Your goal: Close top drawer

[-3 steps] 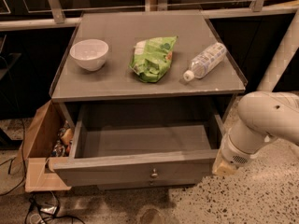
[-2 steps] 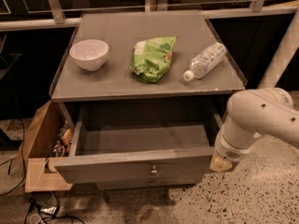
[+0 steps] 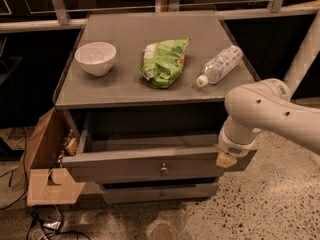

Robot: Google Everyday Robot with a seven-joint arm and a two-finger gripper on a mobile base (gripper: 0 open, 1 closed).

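Push-in of the top drawer (image 3: 125, 165) is, by my reading, the step in hand. The jaws sit on the end of the white arm (image 3: 265, 114), at or against the right end of the front panel; open or closed, I cannot tell. A shove this far off-centre could rack the drawer in its runners. So: drive straight back along the slide line, slow and level, and check that the end far left of the jaws follows. Shifting toward the knob (image 3: 163, 168) would likely push more evenly.

The front panel runs leftward from the jaws, with the knob well to their left at panel centre. The shallower drawer (image 3: 160, 193) lies below and left of them; keep off it. The open grey box of the top drawer reaches behind and up-left of the jaws, partly out of the table (image 3: 125, 91). A cardboard box (image 3: 45, 154) stands far left. Beyond and above the jaws, on the table top, are a water bottle (image 3: 220, 65), then a green bag (image 3: 164, 61), and a white bowl (image 3: 96, 57) farthest left.
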